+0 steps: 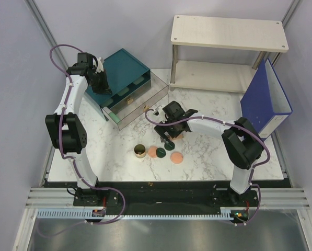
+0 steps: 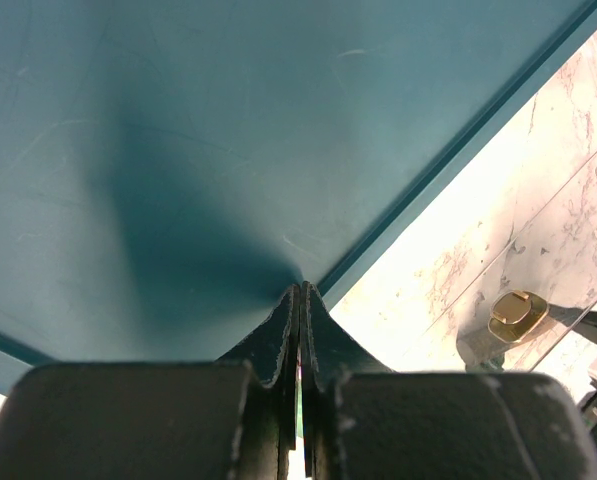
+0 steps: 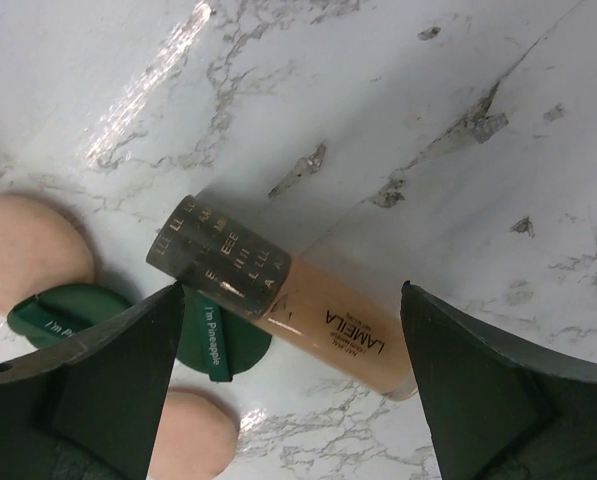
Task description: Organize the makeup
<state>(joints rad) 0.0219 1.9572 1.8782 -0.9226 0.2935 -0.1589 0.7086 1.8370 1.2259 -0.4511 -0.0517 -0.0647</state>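
A white marble-patterned desk point(image 1: 208, 157) is seen from above, with two robot arms mounted at its near edge.

The right end effector point(image 3: 292, 292) is near the middle of the desk, released, with its two dark fingers spread wide. A clear tube of tan liquid with a dark bronze cap point(image 3: 288, 300) lies flat on the marble between those fingers, at a slant. The wrist view does not show whether the fingers touch it.

The rest of the makeup sits close by, to the left of the tube and nearer the front edge:
- A gold-lidded round jar point(image 1: 140, 151) stands furthest left.
- Just beside the jar is a peach-pink disc point(image 1: 152, 152), touching a dark green round compact point(image 1: 160, 153).
- A second dark green round compact point(image 1: 170, 146) lies close to the tube's cap.
- A second peach-pink disc point(image 1: 176, 157) lies slightly apart, toward the front.

The left arm reaches to the back left corner. The left end effector point(image 2: 299, 300) is clenched, with its fingers pressed flat together over the lid of a teal drawer box point(image 1: 124, 68). A clear plastic drawer point(image 1: 140, 104) juts out from the box toward the middle of the desk.

A pale wooden two-tier shelf point(image 1: 229, 31) stands at the back right. A big blue binder point(image 1: 263, 99) stands upright on the right side.
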